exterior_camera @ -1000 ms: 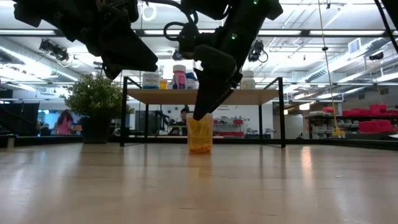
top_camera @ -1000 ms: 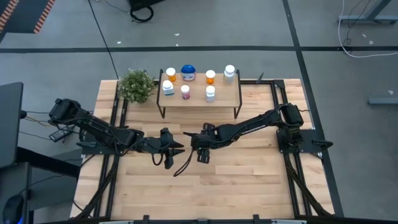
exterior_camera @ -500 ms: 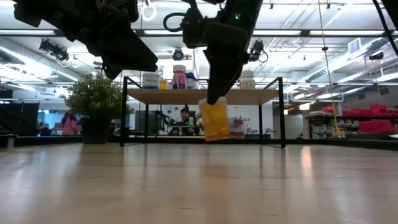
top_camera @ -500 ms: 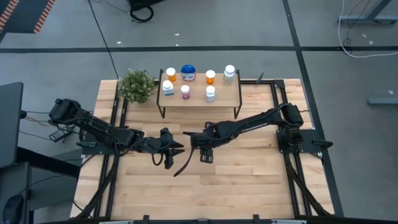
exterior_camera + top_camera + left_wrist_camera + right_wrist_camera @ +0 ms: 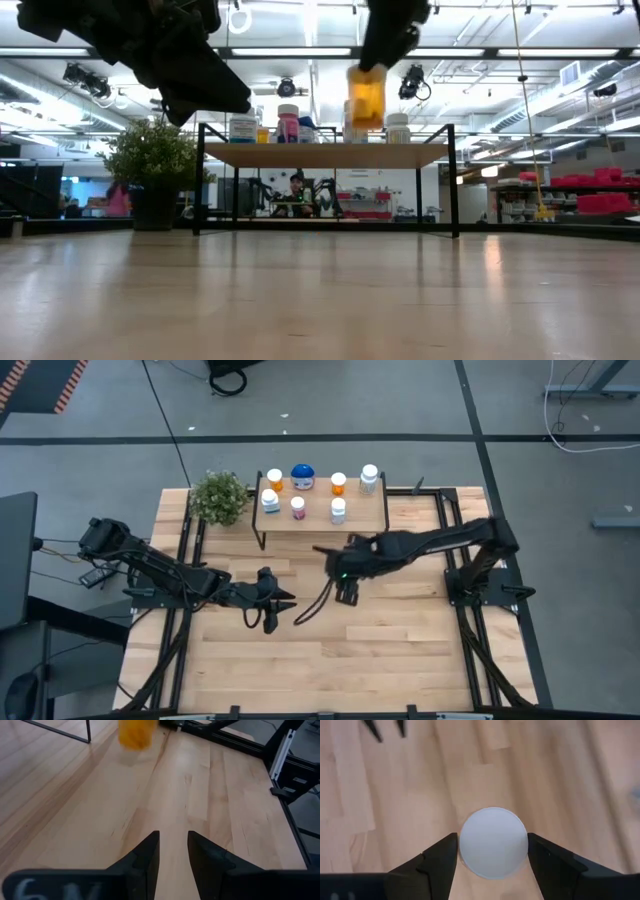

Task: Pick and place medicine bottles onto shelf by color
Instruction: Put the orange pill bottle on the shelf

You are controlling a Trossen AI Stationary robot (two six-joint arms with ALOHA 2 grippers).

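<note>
An orange medicine bottle with a white cap hangs high above the table, in front of the shelf. My right gripper is shut on it and stands just near of the shelf in the high view. Several medicine bottles stand upright on the shelf board. My left gripper waits left of the table's middle, its fingers a narrow gap apart with nothing between them. The left wrist view shows the orange bottle farther off. My right gripper pinches the orange bottle's white cap between its two fingers, on opposite sides of the round cap. The fingers come steeply from above. The bottle hangs below them, lifted clear of the table, about upright.
A green potted plant stands at the shelf's left end. Black frame rails run along the table's sides. A dark cable droops below the right gripper. Bare wood fills the near half of the table.
My right gripper has risen and gone toward the shelf and the table's far edge, still shut on the orange bottle. The bottle stood on the table a second ago; it is now lifted clear, above the level of the shelf board.
</note>
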